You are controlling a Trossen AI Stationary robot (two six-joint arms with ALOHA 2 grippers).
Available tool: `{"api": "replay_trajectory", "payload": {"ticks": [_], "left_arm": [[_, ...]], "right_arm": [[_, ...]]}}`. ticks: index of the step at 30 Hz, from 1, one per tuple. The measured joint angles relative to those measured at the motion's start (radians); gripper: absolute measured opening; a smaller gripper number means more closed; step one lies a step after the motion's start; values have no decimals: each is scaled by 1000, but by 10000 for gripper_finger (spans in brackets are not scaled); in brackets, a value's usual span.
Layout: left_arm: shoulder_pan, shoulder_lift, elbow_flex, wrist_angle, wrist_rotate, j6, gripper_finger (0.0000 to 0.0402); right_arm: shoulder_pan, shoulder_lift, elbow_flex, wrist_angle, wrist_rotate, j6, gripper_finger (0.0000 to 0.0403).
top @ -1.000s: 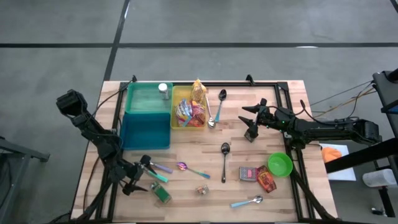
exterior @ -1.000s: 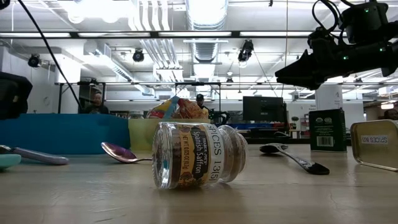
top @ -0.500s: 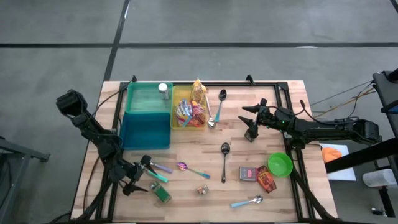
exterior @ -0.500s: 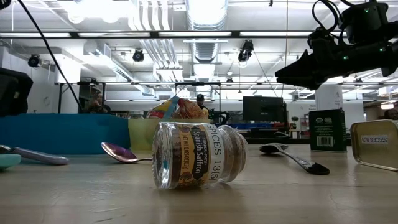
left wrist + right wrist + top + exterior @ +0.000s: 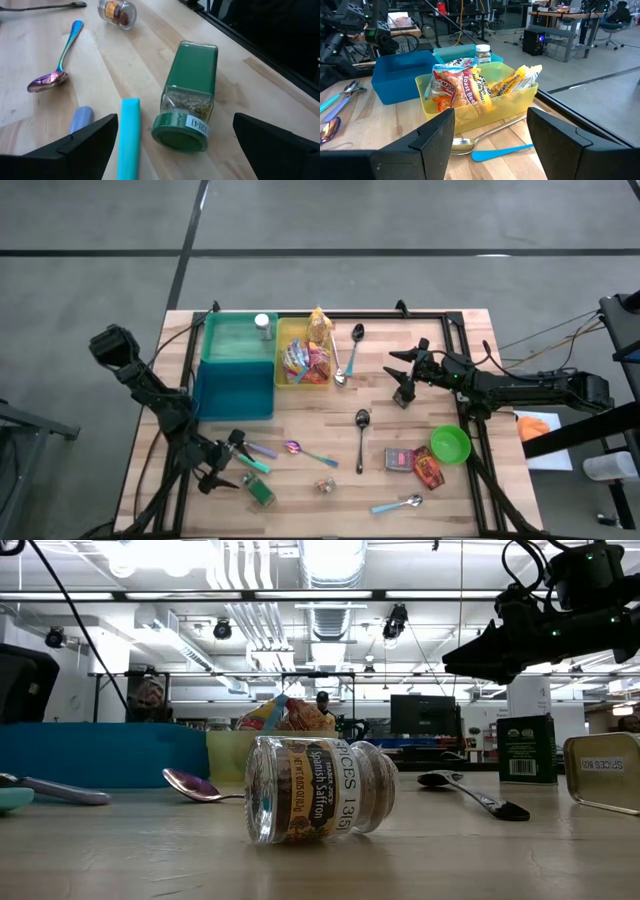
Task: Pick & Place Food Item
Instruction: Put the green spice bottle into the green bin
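- Left hand (image 5: pixel 167 150) gapes wide over the green spice jar (image 5: pixel 187 97), nothing gripped yet.
- Right hand (image 5: pixel 402 380) hovers part-open, empty, near the yellow bin (image 5: pixel 285 376), which already holds snack packets (image 5: pixel 465 87).

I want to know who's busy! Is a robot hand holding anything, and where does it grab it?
Nothing is held. The left pincer and right pincer are both open and empty.
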Motion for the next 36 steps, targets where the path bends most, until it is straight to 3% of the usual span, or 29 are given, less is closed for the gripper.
{"api": "replay_trajectory", "payload": {"ticks": [7, 18, 36], "left_arm": [[54, 11, 0, 5, 54, 1, 399], [71, 188, 58, 55, 98, -26, 399], [71, 212, 62, 78, 101, -3, 399]], "right_arm": [[0, 0, 0, 0, 0, 0, 246], [0, 0, 0, 0, 0, 0, 246], [0, 0, 0, 0, 0, 0, 246]]}}
